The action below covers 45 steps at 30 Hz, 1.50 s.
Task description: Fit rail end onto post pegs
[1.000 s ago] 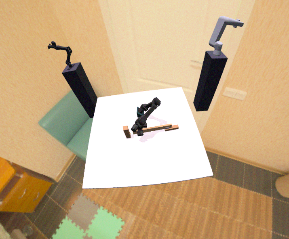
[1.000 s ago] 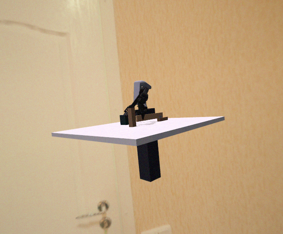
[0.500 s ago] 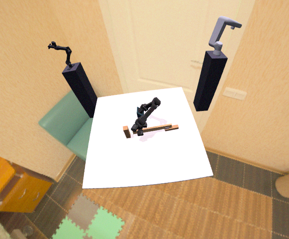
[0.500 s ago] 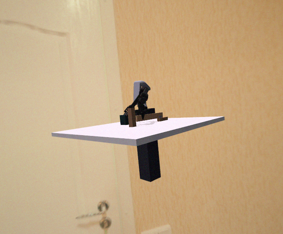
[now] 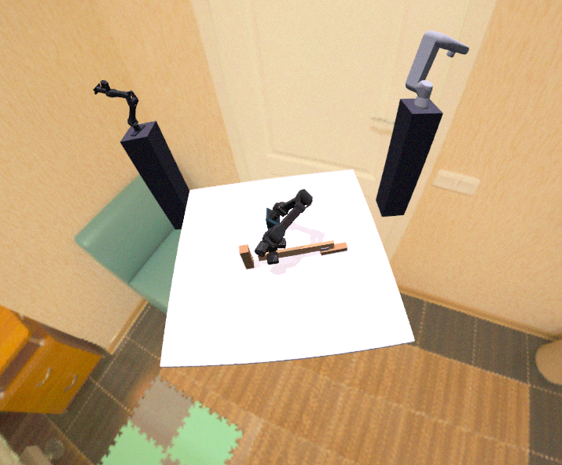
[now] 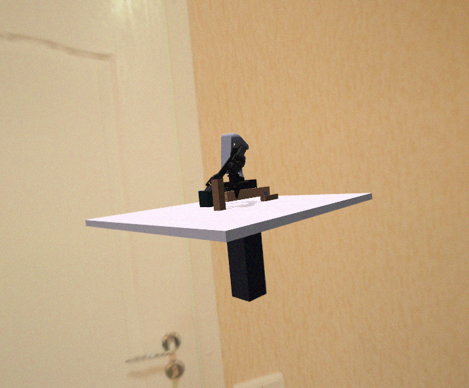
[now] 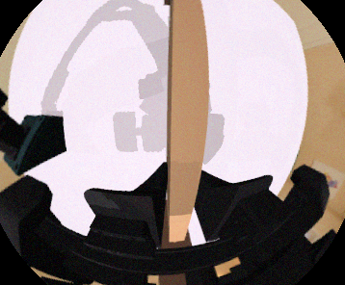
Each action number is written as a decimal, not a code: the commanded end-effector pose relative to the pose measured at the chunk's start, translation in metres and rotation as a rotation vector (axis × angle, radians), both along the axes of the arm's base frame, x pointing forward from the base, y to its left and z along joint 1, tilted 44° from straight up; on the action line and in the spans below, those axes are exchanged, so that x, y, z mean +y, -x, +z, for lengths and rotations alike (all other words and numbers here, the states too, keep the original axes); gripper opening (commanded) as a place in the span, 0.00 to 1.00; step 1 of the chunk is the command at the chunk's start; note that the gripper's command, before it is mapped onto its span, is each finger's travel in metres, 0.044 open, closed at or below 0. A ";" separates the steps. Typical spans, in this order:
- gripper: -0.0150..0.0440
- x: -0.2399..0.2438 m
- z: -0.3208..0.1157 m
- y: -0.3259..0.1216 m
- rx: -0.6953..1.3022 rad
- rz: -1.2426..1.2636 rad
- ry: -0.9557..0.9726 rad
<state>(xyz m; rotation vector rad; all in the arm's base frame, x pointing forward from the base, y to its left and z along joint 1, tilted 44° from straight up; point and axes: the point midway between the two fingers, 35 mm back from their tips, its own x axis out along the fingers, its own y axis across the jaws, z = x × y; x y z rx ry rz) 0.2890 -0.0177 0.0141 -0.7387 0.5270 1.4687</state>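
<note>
The long wooden rail (image 5: 303, 250) (image 6: 257, 193) (image 7: 189, 96) runs from the low footboard block (image 5: 339, 248) (image 6: 271, 196) toward the short wooden post (image 5: 245, 256) (image 6: 218, 194). My gripper (image 5: 277, 252) (image 6: 237, 193) (image 7: 174, 165) is shut on the rail close to its near end. That end appears raised off the table and close to level. In the top view a small gap separates it from the post, with the pegs (image 5: 252, 259) showing small on the post's side. The far end is at the footboard bracket. The holes in the rail's end are hidden.
The white table (image 5: 286, 320) (image 6: 155, 217) carries everything. My arm's dark teal base (image 5: 269, 217) (image 6: 204, 198) (image 7: 42, 144) stands behind the rail, near the post's side. Two other arms stand on dark pedestals (image 5: 156, 170) (image 5: 406, 159) beyond the table.
</note>
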 end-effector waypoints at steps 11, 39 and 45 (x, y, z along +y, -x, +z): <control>0.25 -0.001 0.000 -0.001 -0.002 -0.002 0.001; 0.25 -0.008 -0.004 -0.001 -0.002 -0.002 0.001; 0.25 -0.009 -0.005 -0.002 -0.002 -0.002 0.001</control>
